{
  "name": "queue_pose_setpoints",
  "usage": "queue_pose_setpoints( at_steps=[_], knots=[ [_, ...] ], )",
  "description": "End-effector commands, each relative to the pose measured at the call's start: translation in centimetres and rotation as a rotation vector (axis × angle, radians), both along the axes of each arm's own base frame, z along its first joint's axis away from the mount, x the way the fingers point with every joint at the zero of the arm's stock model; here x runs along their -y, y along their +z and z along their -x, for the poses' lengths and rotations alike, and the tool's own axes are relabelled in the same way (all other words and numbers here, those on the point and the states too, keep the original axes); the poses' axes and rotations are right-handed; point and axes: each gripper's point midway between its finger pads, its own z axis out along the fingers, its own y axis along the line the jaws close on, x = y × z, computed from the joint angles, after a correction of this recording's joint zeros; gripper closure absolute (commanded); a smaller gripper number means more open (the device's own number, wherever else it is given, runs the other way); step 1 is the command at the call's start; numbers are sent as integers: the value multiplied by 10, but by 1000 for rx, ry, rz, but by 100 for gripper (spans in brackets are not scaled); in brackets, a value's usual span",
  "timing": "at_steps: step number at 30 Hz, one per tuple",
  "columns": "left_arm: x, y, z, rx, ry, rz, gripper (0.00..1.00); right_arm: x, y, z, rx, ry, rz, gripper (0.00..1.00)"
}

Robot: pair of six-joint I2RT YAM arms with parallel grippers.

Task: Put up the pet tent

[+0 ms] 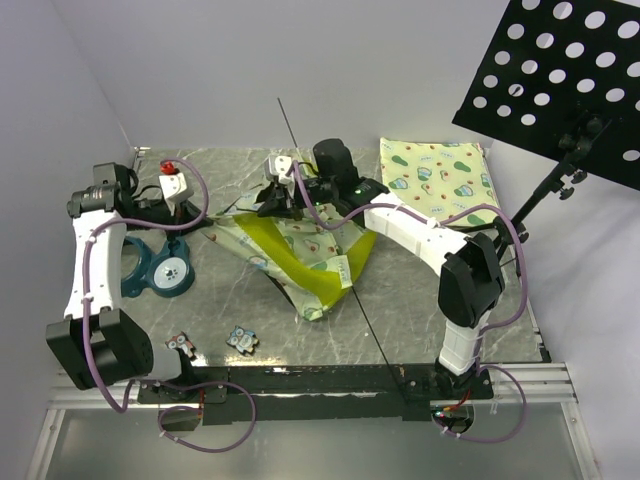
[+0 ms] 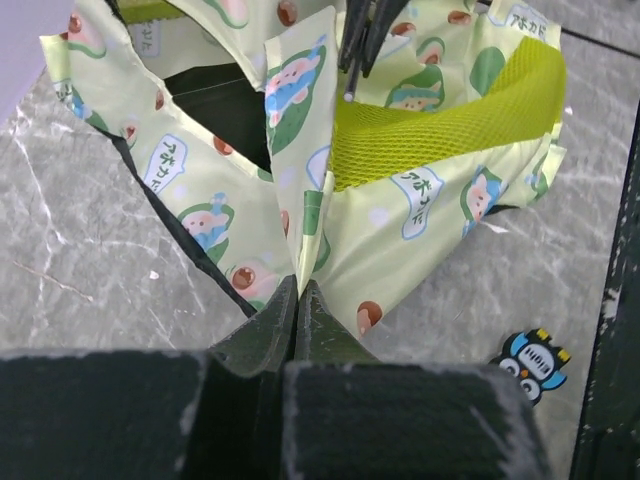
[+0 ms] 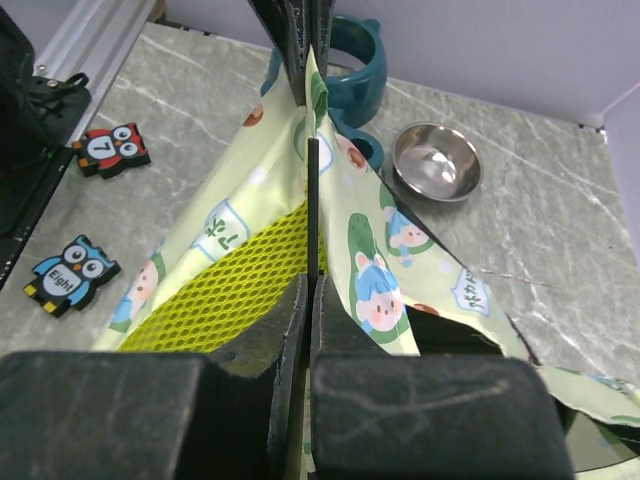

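Observation:
The pet tent lies collapsed in the middle of the table, with avocado-print cloth, a lime mesh panel and a black base. A thin black pole runs slantwise across it from the back to the near edge. My left gripper is shut on a fold of the tent's cloth at its left corner. My right gripper is shut on another thin black pole near its free end, at the tent's back side.
A flat mat of similar print lies at the back right. A blue bowl stand and a steel bowl sit on the left. Two owl tiles lie near the front. A black perforated stand overhangs the right.

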Motion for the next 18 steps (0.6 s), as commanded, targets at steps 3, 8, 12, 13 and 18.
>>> queue_pose_setpoints(
  at_steps=[3,8,12,13,18],
  knots=[
    [4,20,2,187,-91,-51,99,8,30,7,20,4,-15,100],
    [12,27,7,277,-113,-96,99,0,27,7,-7,12,8,100],
    [12,26,7,295,-89,-113,99,-2,31,11,14,29,-2,100],
    [13,27,7,301,-87,-114,99,-2,31,13,15,36,-1,100],
    [13,28,8,320,-90,-128,96,-8,29,19,20,57,9,100]
  ],
)
